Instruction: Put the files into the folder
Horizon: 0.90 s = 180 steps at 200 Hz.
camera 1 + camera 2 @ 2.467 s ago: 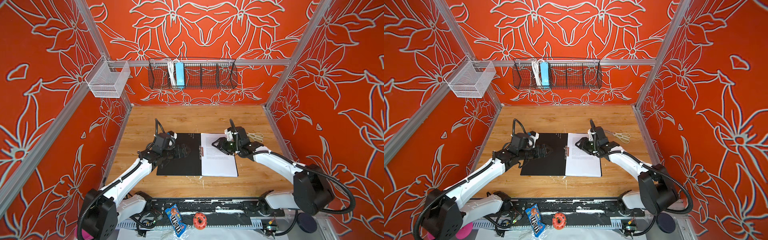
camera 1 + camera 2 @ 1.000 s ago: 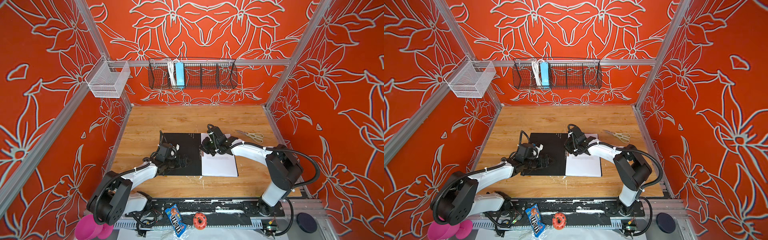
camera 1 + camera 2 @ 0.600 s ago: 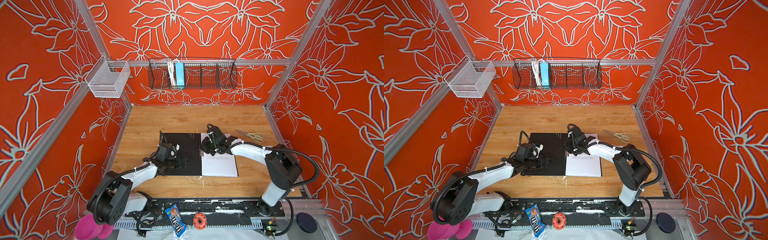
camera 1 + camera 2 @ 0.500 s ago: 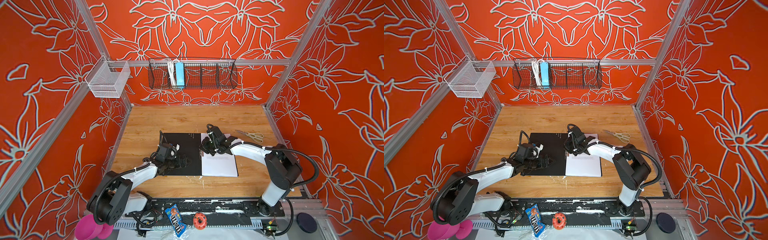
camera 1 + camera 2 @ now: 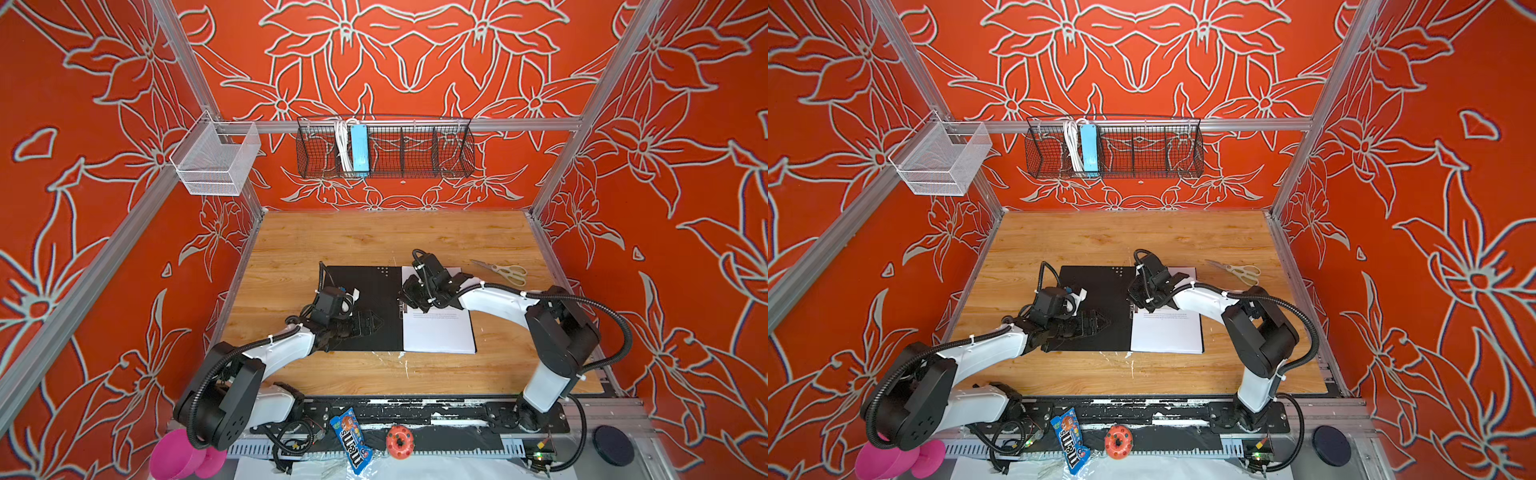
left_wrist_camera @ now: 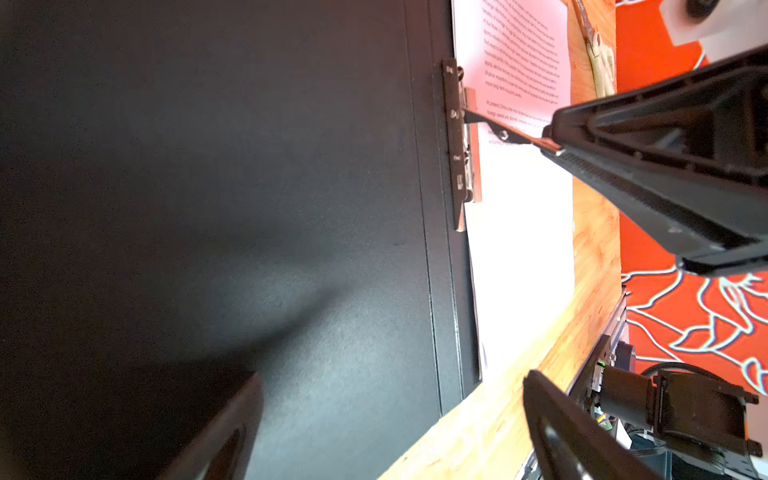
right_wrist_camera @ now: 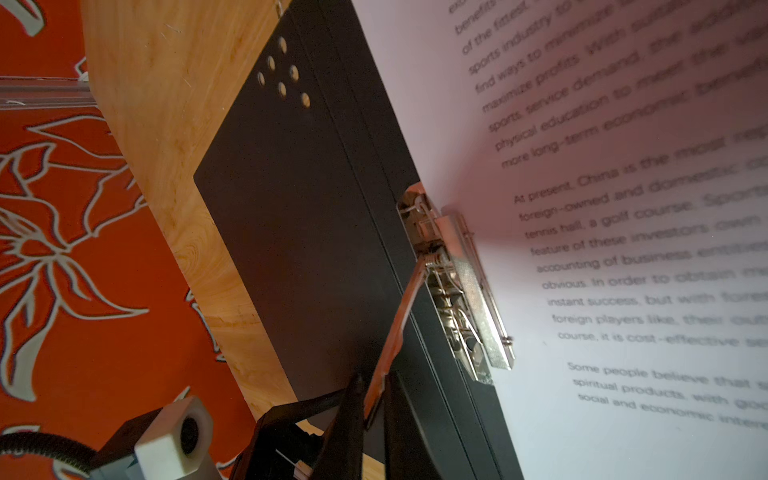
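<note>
L end effector (image 5: 368, 324) low, jaws spread wide; R end effector (image 5: 406, 303) tipped down, pinched closed.

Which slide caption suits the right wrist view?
Right gripper pinches the clamp lever of the folder, beside the files.

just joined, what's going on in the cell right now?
The folder lies open on the table, black inside up, with the files stacked on its right half, their edge at the spine clip. The right gripper is shut on the clip's metal lever, which is angled up off the folder. The left gripper is open, low over the bare left flap; whether it touches can't be told. The cover is not yet closed.
</note>
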Available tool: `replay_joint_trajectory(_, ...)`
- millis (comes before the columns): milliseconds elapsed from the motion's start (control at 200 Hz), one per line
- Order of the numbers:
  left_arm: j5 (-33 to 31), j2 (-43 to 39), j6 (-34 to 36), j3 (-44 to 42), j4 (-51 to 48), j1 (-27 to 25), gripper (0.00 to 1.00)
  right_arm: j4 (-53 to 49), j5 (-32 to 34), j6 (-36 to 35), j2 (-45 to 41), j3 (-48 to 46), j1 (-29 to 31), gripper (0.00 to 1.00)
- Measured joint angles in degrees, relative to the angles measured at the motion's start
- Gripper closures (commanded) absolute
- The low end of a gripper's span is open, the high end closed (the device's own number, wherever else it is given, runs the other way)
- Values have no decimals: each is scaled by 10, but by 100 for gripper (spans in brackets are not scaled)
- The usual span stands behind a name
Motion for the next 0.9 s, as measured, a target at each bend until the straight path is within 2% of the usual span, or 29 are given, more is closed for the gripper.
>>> replay_joint_trajectory(565, 12, 10, 11, -3, 20, 0, 2, 2, 0, 11, 1, 1, 3, 88)
replay_joint_trajectory(901, 14, 12, 12, -3, 22, 0, 2, 3, 0, 18, 1, 1, 6, 84)
